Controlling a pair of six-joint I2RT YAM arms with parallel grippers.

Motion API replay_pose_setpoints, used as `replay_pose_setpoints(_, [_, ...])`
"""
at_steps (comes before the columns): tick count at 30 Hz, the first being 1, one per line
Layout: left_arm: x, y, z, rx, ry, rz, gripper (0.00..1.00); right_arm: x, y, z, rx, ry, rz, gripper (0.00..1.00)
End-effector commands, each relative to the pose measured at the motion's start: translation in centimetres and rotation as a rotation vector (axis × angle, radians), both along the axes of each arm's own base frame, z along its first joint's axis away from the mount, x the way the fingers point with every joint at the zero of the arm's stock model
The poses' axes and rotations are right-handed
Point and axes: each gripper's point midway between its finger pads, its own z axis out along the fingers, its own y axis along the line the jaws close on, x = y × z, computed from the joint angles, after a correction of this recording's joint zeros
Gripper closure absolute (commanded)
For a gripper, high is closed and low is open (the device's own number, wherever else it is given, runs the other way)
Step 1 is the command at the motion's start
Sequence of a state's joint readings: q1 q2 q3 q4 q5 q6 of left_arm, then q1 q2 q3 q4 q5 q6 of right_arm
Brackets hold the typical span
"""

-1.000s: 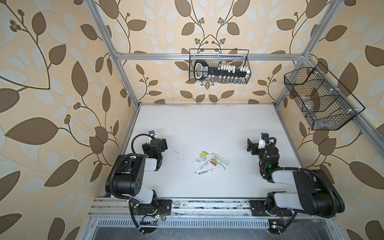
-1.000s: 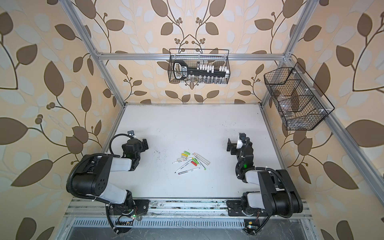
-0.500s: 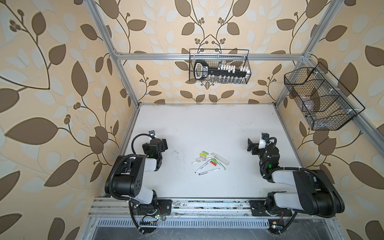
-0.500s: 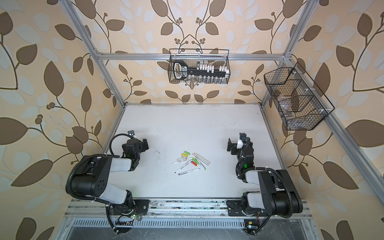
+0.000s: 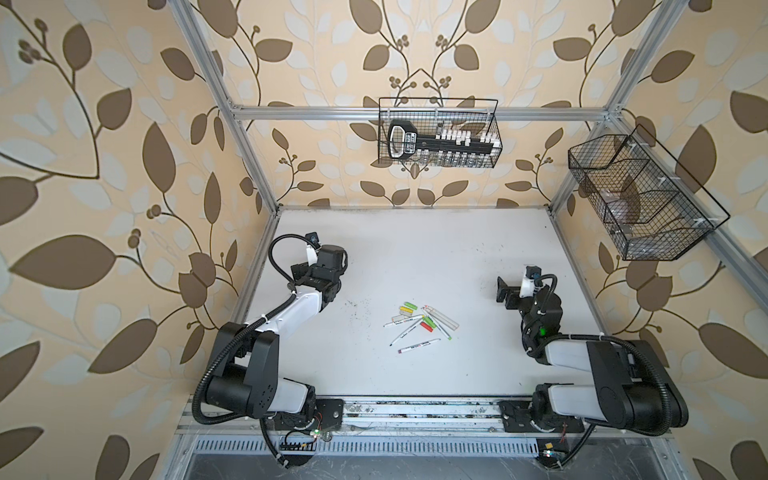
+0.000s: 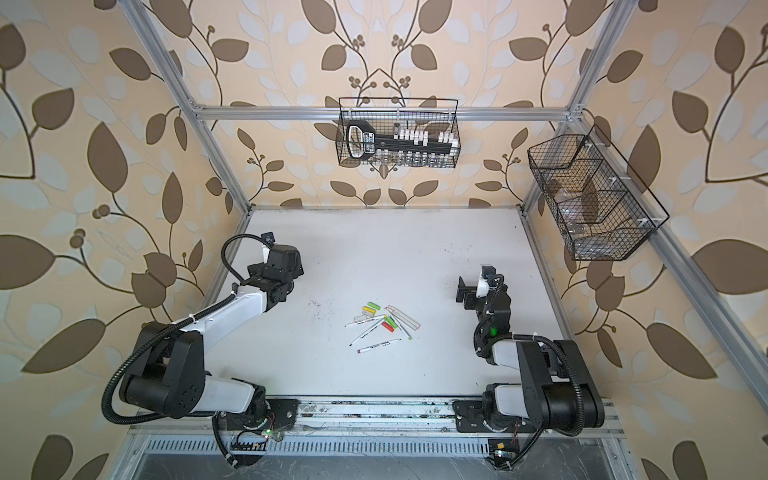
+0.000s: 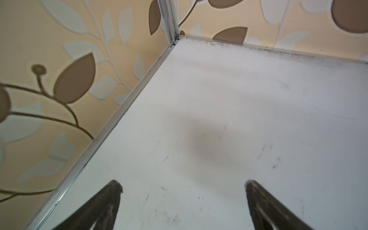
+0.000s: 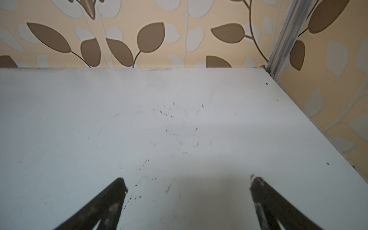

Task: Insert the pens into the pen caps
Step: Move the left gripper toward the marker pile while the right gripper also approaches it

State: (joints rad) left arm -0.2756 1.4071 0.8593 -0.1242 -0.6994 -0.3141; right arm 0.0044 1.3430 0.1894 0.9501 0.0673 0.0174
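Pens (image 5: 417,345) — slim white barrels — among stubby plastic pen caps (image 5: 410,306); left gripper (image 7: 183,182), right gripper (image 8: 188,179) spread.

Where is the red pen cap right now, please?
In both top views the red pen cap lies centrally among the pens, beside a green cap.

Table: white table (image 5: 415,249), bare across its far half, with dark specks (image 5: 361,307) left of centre.
Far wall: wire basket (image 5: 436,100) hung on the aluminium frame (image 5: 332,113), holding a black key-shaped object (image 5: 419,146) and small white blocks (image 5: 455,135).
Right wall: divided wire basket (image 5: 648,232).
Walls: beige leaf-patterned wallpaper (image 5: 104,166).
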Motion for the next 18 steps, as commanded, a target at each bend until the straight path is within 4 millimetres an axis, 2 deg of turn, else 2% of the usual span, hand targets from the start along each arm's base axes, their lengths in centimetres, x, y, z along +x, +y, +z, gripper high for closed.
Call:
replay_pose_setpoints(1, [-2.6, -0.7, -0.1, 0.075, 0.133, 0.057, 0.01, 1.3, 0.1, 1.9, -0.036, 0.019, -0.027, 0.00])
replay_pose_setpoints(4, [-3.1, -3.5, 0.3, 0.053, 0.179, -0.029, 0.01, 2.4, 0.8, 2.8, -0.068, 0.097, -0.033, 0.00])
replay_pose_setpoints(6, [-3.6, -5.6, -0.3, 0.001, 0.230, -0.102, 0.01, 3.0, 1.9, 3.2, -0.061, 0.161, -0.027, 0.00])
replay_pose_setpoints(9, [-4.7, -8.3, -0.9, -0.101, 0.278, -0.195, 0.01, 3.2, 4.6, 3.4, 0.001, 0.262, 0.028, 0.00])
replay_pose_setpoints(12, [-6.1, -11.0, -1.2, -0.203, 0.305, -0.299, 0.01, 2.1, 8.1, 2.4, 0.047, 0.406, 0.100, 0.00])
replay_pose_setpoints(15, [-7.9, -14.3, -1.6, -0.322, 0.325, -0.464, 0.01, -0.6, 12.1, 0.8, 0.051, 0.515, 0.197, 0.00])
replay_pose_setpoints(18, [-9.8, -17.8, -1.4, -0.448, 0.317, -0.654, 0.01, -3.4, 14.7, -0.5, 0.043, 0.580, 0.266, 0.00])
